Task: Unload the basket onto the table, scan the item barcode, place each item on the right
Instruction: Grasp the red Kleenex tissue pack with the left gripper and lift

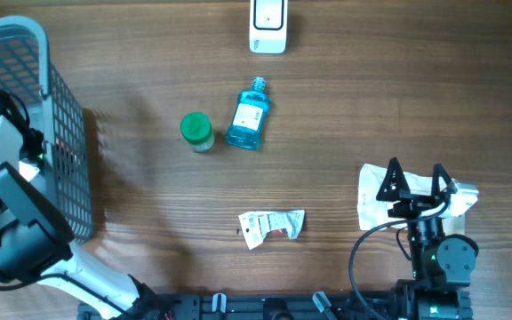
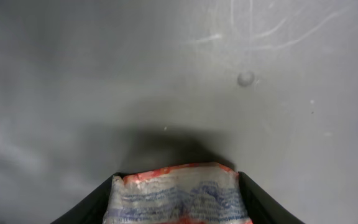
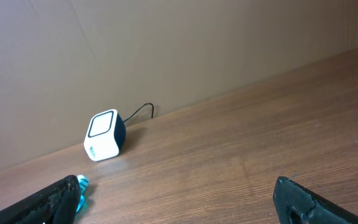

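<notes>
From above, your left arm (image 1: 12,209) reaches down into the grey plastic mesh basket (image 1: 65,133) at the table's left edge. The small white barcode scanner (image 1: 268,27) stands well apart from it, at the far side of the table and off to that arm's right, so the coming move is a long carry outward and across. The right gripper (image 1: 413,185) is somewhat nearer the scanner, splayed wide over a flat white wrapper (image 1: 372,197); it is well above it, not touching it. In the left wrist view, the left gripper (image 2: 178,177) hangs above the basket's bare grey floor with a soft white packet with red and blue print (image 2: 179,198) between its dark fingers (image 2: 95,205). The packet fills the gap from one finger to the other, its visible edge lying crosswise, so judge it grasped; no barcode shows on this face. In the right wrist view, the scanner sits ahead and left, window facing you, while the two fingers (image 3: 55,202) stand far apart with nothing between them.
</notes>
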Controlling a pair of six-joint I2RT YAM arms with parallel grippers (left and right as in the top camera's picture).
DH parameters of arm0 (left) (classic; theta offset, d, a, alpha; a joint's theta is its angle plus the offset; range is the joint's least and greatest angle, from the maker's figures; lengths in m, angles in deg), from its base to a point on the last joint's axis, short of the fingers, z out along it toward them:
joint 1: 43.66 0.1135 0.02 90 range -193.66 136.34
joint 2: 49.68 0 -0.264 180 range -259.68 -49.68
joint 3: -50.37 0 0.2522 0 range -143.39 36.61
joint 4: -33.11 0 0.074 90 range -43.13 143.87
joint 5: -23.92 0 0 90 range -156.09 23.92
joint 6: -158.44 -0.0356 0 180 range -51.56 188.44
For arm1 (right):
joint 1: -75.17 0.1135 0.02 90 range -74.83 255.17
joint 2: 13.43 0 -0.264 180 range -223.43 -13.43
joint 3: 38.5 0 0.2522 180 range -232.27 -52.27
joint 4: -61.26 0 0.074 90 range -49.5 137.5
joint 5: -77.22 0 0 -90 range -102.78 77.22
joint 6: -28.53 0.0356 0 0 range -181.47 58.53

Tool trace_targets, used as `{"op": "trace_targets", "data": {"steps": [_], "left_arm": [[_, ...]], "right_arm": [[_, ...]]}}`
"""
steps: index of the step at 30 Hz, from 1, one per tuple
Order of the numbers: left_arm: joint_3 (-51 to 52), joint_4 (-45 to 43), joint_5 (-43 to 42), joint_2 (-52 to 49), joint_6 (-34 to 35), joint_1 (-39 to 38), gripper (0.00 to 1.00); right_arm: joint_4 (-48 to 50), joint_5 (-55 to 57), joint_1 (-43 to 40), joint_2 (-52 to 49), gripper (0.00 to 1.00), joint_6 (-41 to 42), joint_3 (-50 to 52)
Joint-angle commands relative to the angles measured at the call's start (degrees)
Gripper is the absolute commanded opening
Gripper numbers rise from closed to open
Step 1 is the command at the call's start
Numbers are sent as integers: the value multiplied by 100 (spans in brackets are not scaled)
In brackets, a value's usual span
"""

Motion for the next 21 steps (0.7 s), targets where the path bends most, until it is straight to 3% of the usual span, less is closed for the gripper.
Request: {"op": "trace_targets", "data": {"steps": [1, 7, 11, 16, 21], "left_arm": [[116, -13, -763, -208, -219, 109, 51], [-151, 76, -1263, 396, -1040, 437, 48], [-304, 168, -1888, 1169, -1069, 774, 44], [-323, -188, -2839, 2282, -1069, 1139, 51], [-323, -732, -4105, 3274, -1067, 1429, 52]], "right_arm": [[15, 74, -2, 39, 100, -44, 4], [15, 74, -2, 39, 100, -44, 4], [15, 72, -2, 39, 100, -44, 4], [15, 74, -2, 39, 100, -44, 4], [15, 72, -2, 37, 100, -44, 4]]}}
